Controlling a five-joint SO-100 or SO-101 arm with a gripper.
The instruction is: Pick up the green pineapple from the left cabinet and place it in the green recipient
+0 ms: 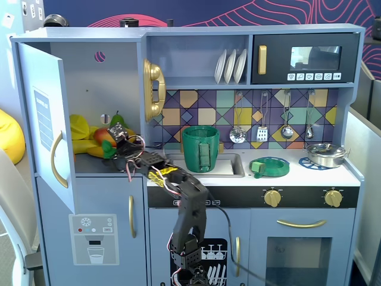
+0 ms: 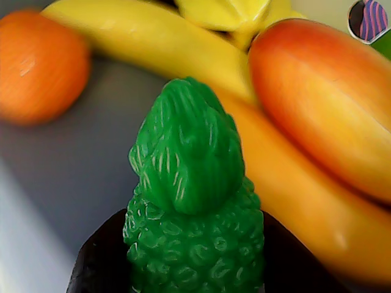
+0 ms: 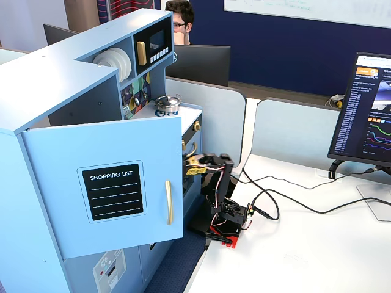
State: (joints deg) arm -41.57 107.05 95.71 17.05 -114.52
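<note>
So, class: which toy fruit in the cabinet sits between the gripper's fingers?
The green pineapple: bumpy, all green, between the dark fingers. The orange, banana and mango lie behind it.

Green pineapple (image 2: 194, 213) between pincer (image 2: 194, 268) fingers.

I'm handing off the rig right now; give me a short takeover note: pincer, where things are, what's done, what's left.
Pincer: shut on the pineapple, dark fingers on both sides of its body.
Pineapple: inside the open left cabinet, low over the shelf beside the mango, banana and orange.
Green pot: upright at the sink, nothing seen in it.
Done: reach and grasp.
Left: draw the pineapple out past the door, carry it to the pot, drop it in.
</note>
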